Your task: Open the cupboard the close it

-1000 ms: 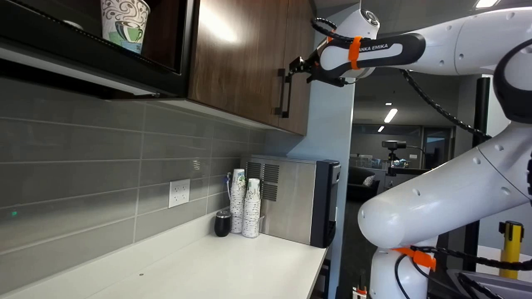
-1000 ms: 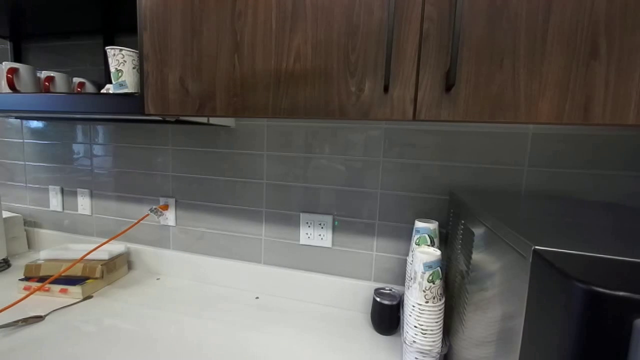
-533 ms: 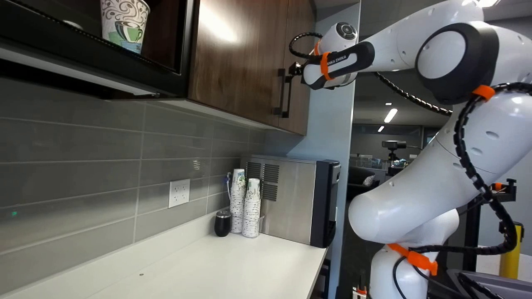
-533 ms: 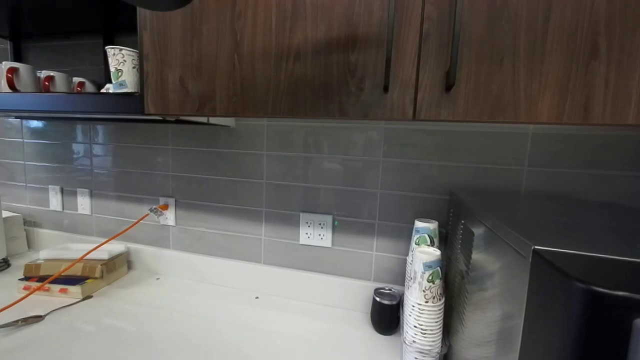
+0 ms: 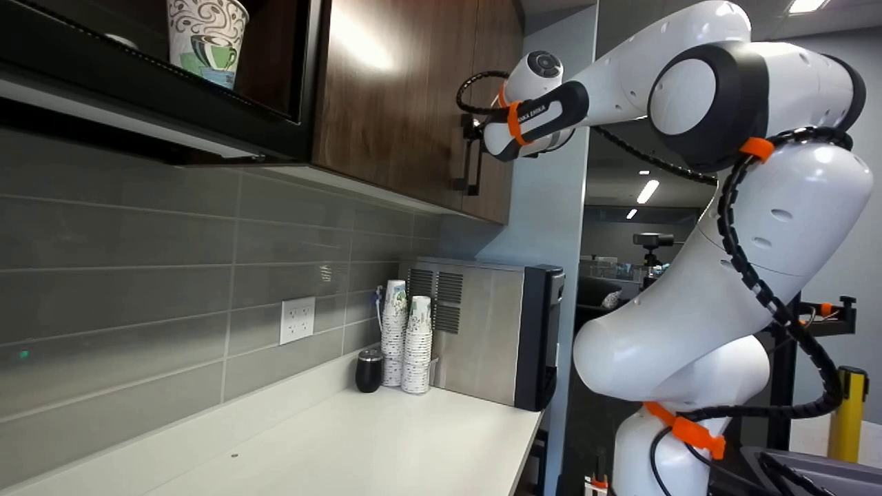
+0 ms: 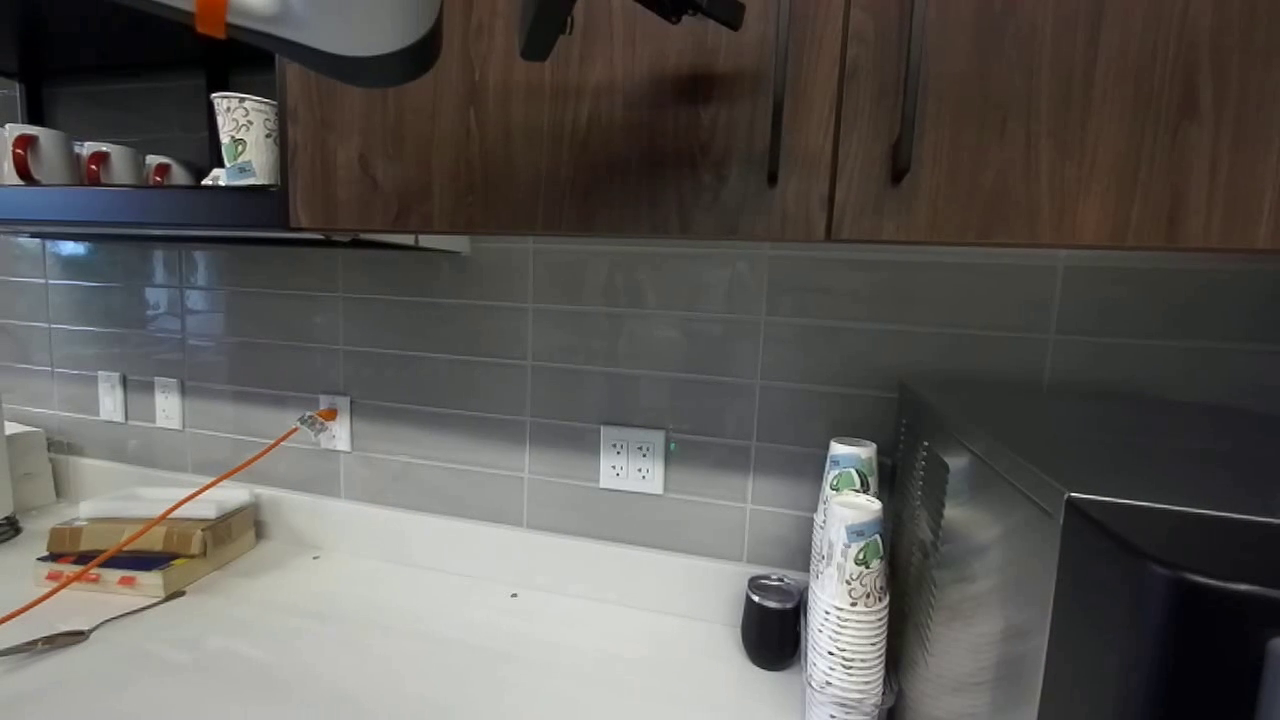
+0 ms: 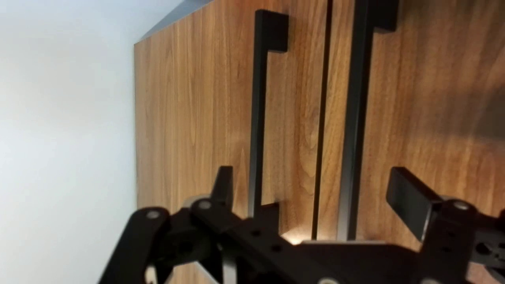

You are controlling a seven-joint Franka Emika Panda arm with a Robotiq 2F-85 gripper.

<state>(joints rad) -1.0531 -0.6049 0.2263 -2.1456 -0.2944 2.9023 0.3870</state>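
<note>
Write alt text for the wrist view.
Open black robot hand facing two closed wood-grain cupboard doors, whose black bar handles both appear between its spread fingers. A pale wall fills the left side.

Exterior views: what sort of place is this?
Probably a shared kitchenette or break room, perhaps in an office: stacks of disposable paper cups, red-handled white mugs and a wood-grain wall cabinet. The cup stacks hint at shared use.

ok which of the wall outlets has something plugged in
In an exterior view, the outlet with the orange cord running into it; the other wall plates show no plug.
</note>
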